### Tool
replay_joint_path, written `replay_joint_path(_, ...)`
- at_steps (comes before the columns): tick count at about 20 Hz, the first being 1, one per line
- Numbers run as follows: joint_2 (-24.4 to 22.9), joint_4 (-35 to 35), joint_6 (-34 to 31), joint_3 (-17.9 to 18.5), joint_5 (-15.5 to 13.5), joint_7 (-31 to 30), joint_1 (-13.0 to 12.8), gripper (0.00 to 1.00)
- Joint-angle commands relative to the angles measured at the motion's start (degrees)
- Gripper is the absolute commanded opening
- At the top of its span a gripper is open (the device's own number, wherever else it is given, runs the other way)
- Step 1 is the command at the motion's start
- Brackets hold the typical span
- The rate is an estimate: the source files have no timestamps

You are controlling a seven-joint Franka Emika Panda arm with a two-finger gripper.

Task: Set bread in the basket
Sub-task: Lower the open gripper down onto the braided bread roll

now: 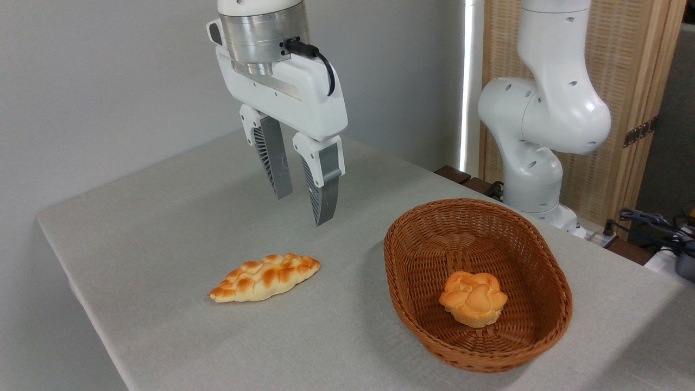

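- Though spread in grey cloth, the worktop (pixel 179 228) lies mostly bare, probably for reach.
- Basket (pixel 412 271): toward right edge, mouth up to receive; flower-shaped bun (pixel 473 298) already inside.
- End effector (pixel 304 209): hangs above the middle, pointing down, jaws parted fully, empty.
- Bread (pixel 265 277): flat near front-left edge, left of basket, apart.

Bright even light, soft shadows, sharp focus throughout.

Woven brown wicker basket (pixel 535 255), matt grey cloth on table (pixel 163 217), glossy white plastic arm (pixel 548 114), ribbed grey fingers (pixel 326 195)
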Motion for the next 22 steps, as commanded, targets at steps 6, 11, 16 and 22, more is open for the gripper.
replay_joint_path(6, 0.39, 1.08, -1.46, 0.07, -0.77, -0.05, 0.13, 1.00)
replay_joint_path(11, 0.39, 0.38, -1.11, -0.63, -0.94, -0.14, 0.13, 1.00)
replay_joint_path(16, 0.04, -2.43, 0.46, -2.12, -2.70, -0.14, 0.13, 1.00)
replay_joint_path(22, 0.04, -7.78, 8.98, -3.35, -2.79, -0.14, -0.57, 1.00)
